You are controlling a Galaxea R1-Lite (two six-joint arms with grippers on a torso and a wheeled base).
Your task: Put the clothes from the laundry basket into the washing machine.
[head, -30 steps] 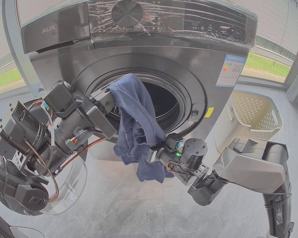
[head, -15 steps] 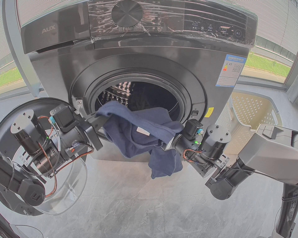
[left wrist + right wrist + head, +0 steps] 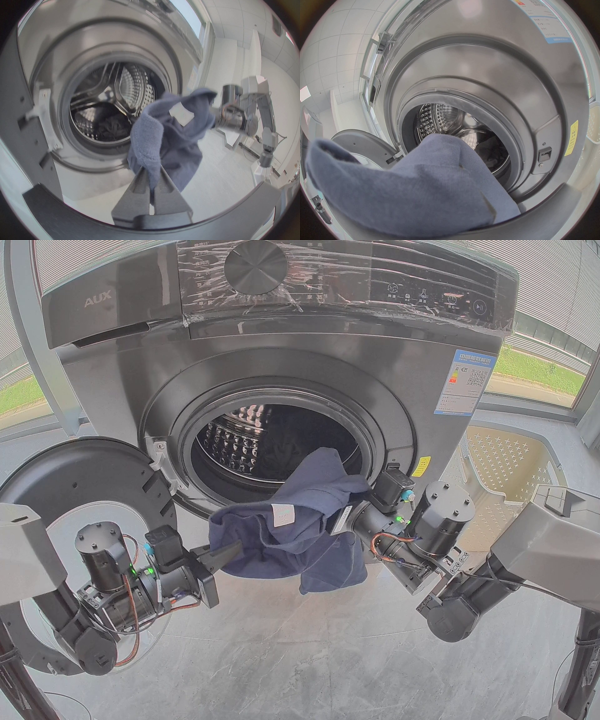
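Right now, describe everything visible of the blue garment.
The blue garment is soft, dark navy knit cloth with a pale tag. It hangs bunched between both arms before the open washing machine. One corner is pinched in the left gripper, and the other end is held in the right gripper. A fold dangles below.

Blue label [image 3: 465,384] and yellow sticker [image 3: 421,466] on washing machine [image 3: 312,359]

Laundry area: front-load washing machine [image 3: 281,359], plastic laundry basket [image 3: 512,471], grey tile floor [image 3: 281,652], large windows [image 3: 544,365].

head view down onto washing machine [image 3: 300,359], wrist views low, close, all share drum [image 3: 125,90]
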